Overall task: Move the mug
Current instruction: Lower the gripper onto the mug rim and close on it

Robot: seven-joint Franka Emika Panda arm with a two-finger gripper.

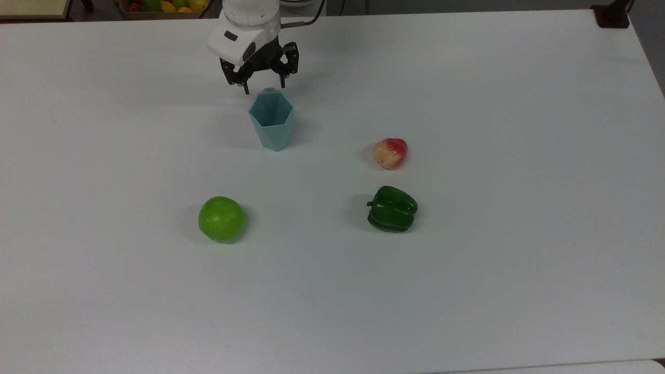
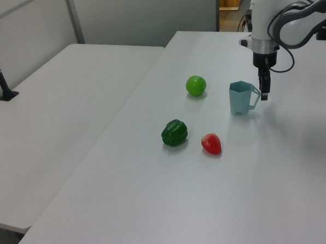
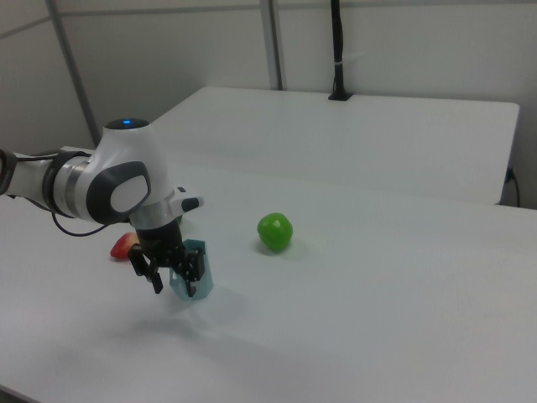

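Mug (image 1: 271, 122), one, upright on the white worktop (image 1: 467, 291), toward the top view's upper middle, handle on its far side. Just behind it, at the handle, the hand (image 1: 264, 84), fingers spread apart, gripping nothing. In front, well apart: one green apple (image 1: 221, 218), one green pepper (image 1: 392, 209), one red-and-yellow fruit (image 1: 390, 152). In the right view, mug (image 3: 198, 277) partly covered by the hand (image 3: 174, 285); green pepper mostly hidden behind the arm.
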